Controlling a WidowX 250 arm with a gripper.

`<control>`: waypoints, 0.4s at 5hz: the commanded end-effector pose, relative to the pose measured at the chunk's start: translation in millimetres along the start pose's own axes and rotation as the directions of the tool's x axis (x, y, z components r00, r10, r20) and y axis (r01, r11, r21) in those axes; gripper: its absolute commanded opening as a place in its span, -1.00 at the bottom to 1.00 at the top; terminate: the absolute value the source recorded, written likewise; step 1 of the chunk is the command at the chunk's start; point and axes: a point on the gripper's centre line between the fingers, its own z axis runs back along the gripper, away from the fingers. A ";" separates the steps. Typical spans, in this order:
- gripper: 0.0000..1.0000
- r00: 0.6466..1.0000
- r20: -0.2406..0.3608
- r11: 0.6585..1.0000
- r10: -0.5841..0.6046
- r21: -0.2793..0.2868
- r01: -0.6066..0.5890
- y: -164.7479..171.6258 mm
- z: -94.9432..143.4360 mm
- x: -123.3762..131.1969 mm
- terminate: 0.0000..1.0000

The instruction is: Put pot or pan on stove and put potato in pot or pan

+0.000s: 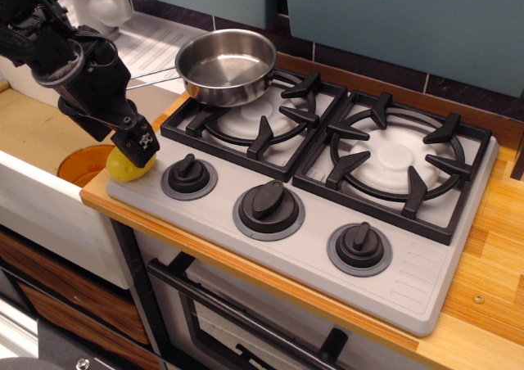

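The yellow potato [123, 170] lies on the front left corner of the grey stove [426, 284], left of the first knob. My gripper [137, 147] has come down onto the potato's top right and covers part of it. Its jaws look open, and one black finger [141, 141] shows in front of the potato. The shiny steel pan [227, 63] sits on the back left part of the left grate [254, 120], empty, with its wire handle [147, 77] pointing left.
An orange cup [80, 164] stands just left of and below the potato, off the counter edge. Three black knobs [268, 202] line the stove's front. The right grate [397, 161] is bare. A white faucet [98, 2] and drain board are at the back left.
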 end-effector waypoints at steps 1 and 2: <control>1.00 1.000 0.021 1.000 -0.012 -0.005 0.012 -1.6 -2.9 7.2 -1.00; 1.00 1.000 0.029 1.000 0.002 -0.029 -0.001 -6.9 -8.4 3.9 -1.00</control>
